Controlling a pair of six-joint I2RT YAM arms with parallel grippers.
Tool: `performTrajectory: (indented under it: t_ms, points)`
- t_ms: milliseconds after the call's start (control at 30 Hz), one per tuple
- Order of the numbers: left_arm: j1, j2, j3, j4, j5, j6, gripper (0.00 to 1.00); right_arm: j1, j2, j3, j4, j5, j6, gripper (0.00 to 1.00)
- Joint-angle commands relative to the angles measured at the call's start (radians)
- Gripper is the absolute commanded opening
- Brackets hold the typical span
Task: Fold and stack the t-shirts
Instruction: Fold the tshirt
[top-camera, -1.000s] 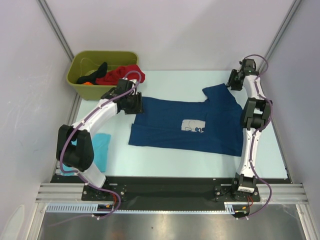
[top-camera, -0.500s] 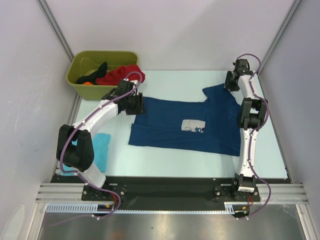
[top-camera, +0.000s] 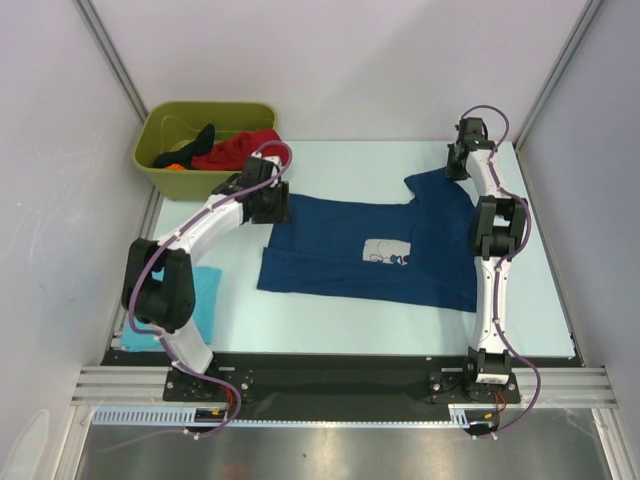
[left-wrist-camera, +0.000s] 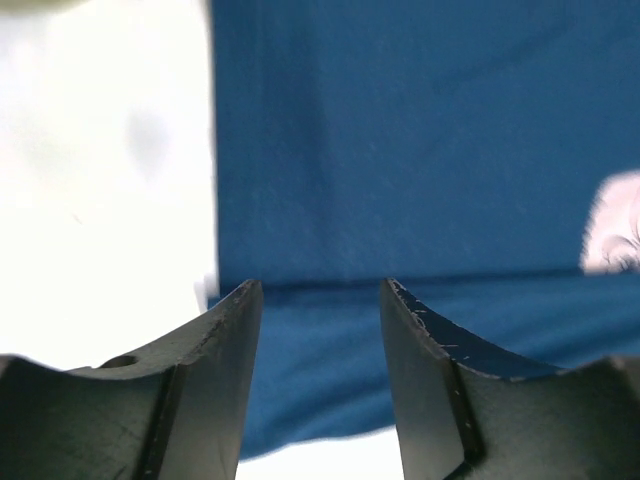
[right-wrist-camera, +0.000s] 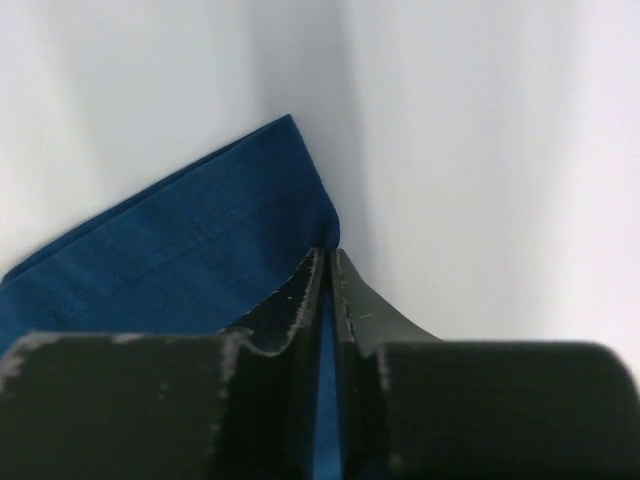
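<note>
A navy blue t-shirt (top-camera: 380, 250) with a grey-white chest print (top-camera: 385, 252) lies spread across the middle of the table. My left gripper (top-camera: 272, 207) is open at the shirt's far left corner, its jaws hovering above the cloth. My right gripper (top-camera: 452, 172) is shut on the shirt's far right sleeve edge (right-wrist-camera: 200, 250), with cloth pinched between the jaws. A light turquoise t-shirt (top-camera: 203, 295) lies at the table's left edge, partly hidden by my left arm. Red (top-camera: 240, 148) and black (top-camera: 197, 139) shirts sit in the bin.
An olive-green plastic bin (top-camera: 170, 180) stands at the far left corner, holding the red and black cloth and something orange. Grey walls close in on both sides and behind. The table's near edge meets a black mounting rail (top-camera: 330, 375).
My right gripper has turned at the sleeve edge. My left gripper has shifted slightly further back at the shirt's corner. The shirt lies as before.
</note>
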Motion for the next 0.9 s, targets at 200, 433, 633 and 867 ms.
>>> performTrajectory:
  t_ms: [200,433,633,867]
  points:
    - [-0.059,0.169,0.229,0.008,-0.246,0.102,0.57,0.007,0.022,0.002,-0.056,0.043,0.001,0.00]
    - [-0.073,0.291,0.363,0.014,-0.294,0.136,0.54,0.002,-0.074,0.011,-0.069,-0.031,0.065,0.00]
    - [-0.085,0.435,0.493,0.010,-0.301,0.125,0.43,-0.001,-0.148,-0.061,-0.057,-0.074,0.067,0.00]
    - [-0.102,0.573,0.660,-0.006,-0.329,0.113,0.47,-0.022,-0.148,-0.063,-0.065,-0.108,0.076,0.00]
